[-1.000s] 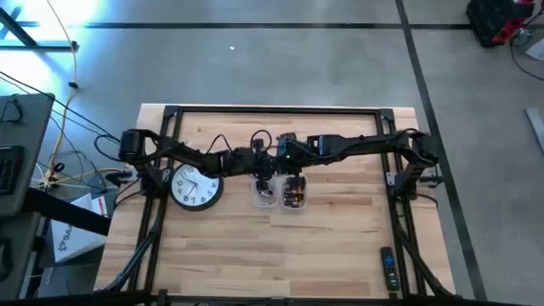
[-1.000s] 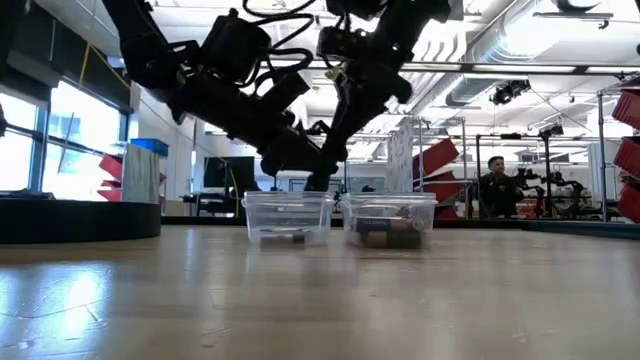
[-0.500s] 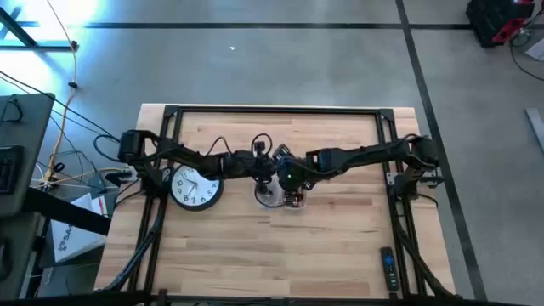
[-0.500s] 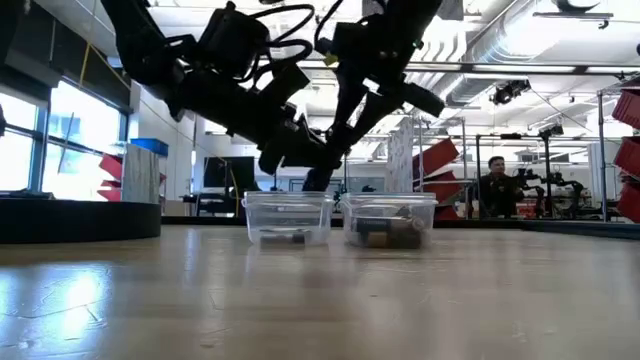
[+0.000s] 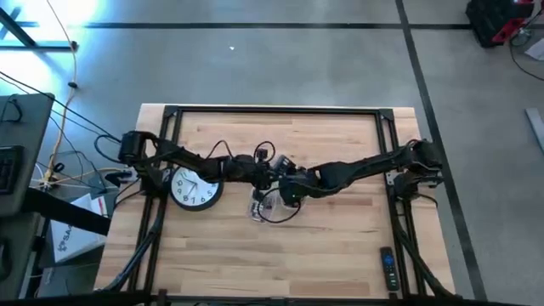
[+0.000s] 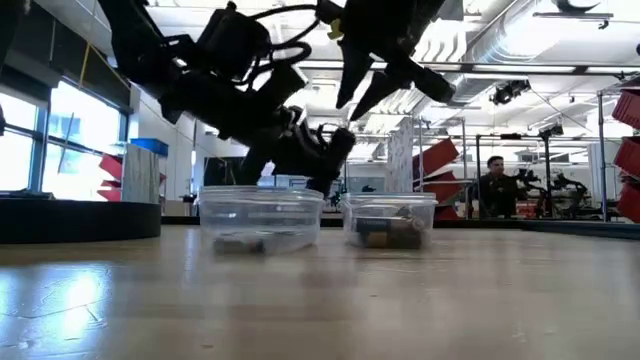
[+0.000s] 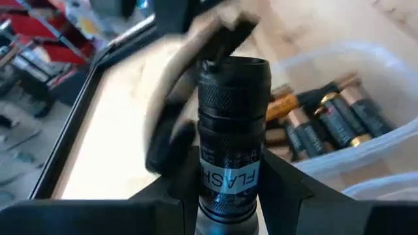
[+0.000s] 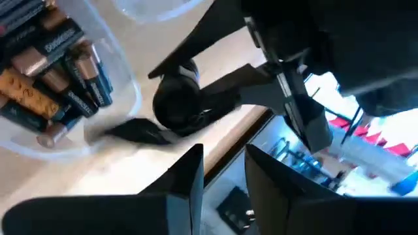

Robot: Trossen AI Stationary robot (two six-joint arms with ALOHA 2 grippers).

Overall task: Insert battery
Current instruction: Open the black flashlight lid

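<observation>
My left gripper (image 7: 228,186) is shut on a black flashlight (image 7: 232,111), which is held above the table's middle (image 5: 270,170). The flashlight's open end (image 8: 175,104) faces my right gripper (image 8: 223,156). That gripper hovers just near of it (image 5: 287,189), with a narrow gap between its fingers and nothing seen in the gap. Batteries (image 7: 323,121) lie in a clear tub (image 6: 390,222) on the table. A second clear tub (image 6: 260,215) stands left of it and nearer, with a few small dark pieces on its bottom. My left gripper pinches the flashlight's barrel at its labelled section (image 7: 228,177) between the two fingers. The barrel runs along the fingers and sticks out past their tips with the open end (image 7: 234,65) foremost. The flashlight is lifted clear, tilted above the tubs (image 6: 328,150).
A white wall clock (image 5: 196,187) lies face up at the left of the table. A black remote (image 5: 388,268) lies near the right front corner. A cable on my right arm loops above the tubs. A person (image 6: 492,185) is in the room behind.
My right gripper has gone from over the battery tub toward the table's near edge and risen. It now faces the flashlight's open end. The left clear tub has slid toward the near edge and a little left. The battery tub has stayed where it was.
</observation>
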